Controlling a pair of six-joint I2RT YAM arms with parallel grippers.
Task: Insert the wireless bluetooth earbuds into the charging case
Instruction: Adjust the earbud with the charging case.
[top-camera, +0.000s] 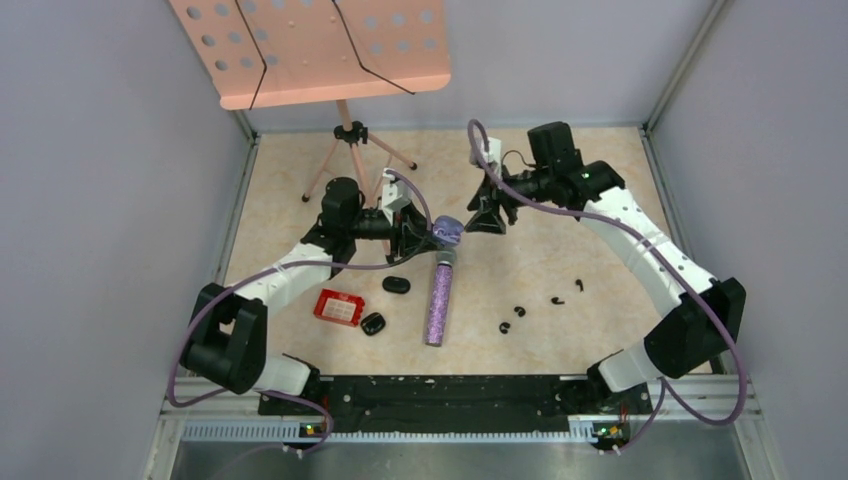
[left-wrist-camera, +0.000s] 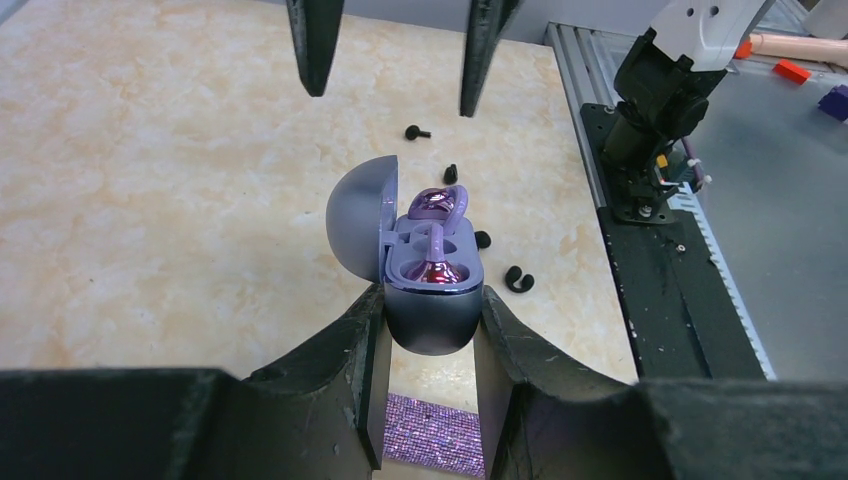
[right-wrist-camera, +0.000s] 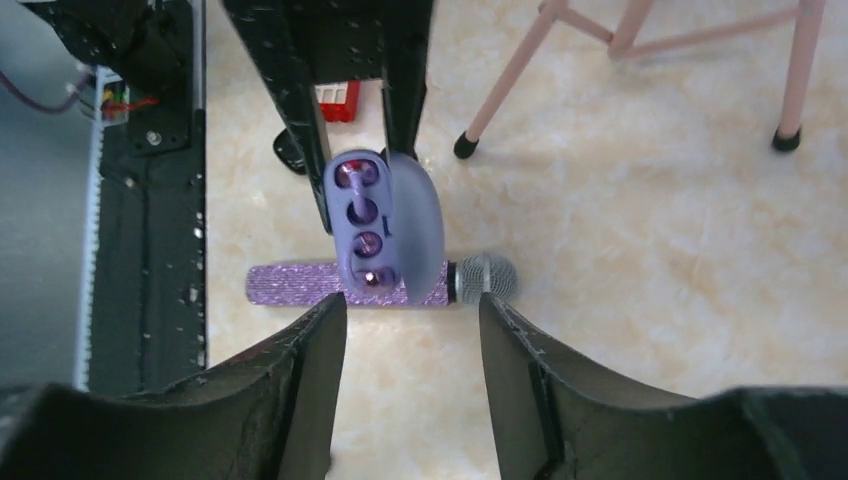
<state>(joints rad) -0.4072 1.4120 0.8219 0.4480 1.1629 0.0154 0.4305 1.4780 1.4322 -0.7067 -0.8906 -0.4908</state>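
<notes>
Two fingers of the left gripper (left-wrist-camera: 432, 305) are clamping the lower body of the pale purple charging case (right-wrist-camera: 395, 215), holding it clear of the worktop (top-camera: 600, 170) over its middle, with the lid swung open to one side. Both pale purple earbuds (left-wrist-camera: 438, 207) are showing in the case's wells. The lower one is looking seated, while the upper one is appearing to sit slightly proud, though that cannot be told for certain.

Directly opposite, the right gripper (right-wrist-camera: 412, 302) is hovering with its fingers spread wide and nothing between them. They are pointing at the case's open face, which is lying just ahead of the tips and in line with the gap.

Four black earbuds (top-camera: 520, 311) are lying loose on the surface, scattered between the middle and the right edge and somewhat toward the near edge. That is putting them nearer the free right arm than the occupied left one. A glittery purple microphone (top-camera: 438, 300) is lying below the raised case, its long axis running toward the near edge.

Any pressing home of the upper earbud is likely falling to the right gripper.
</notes>
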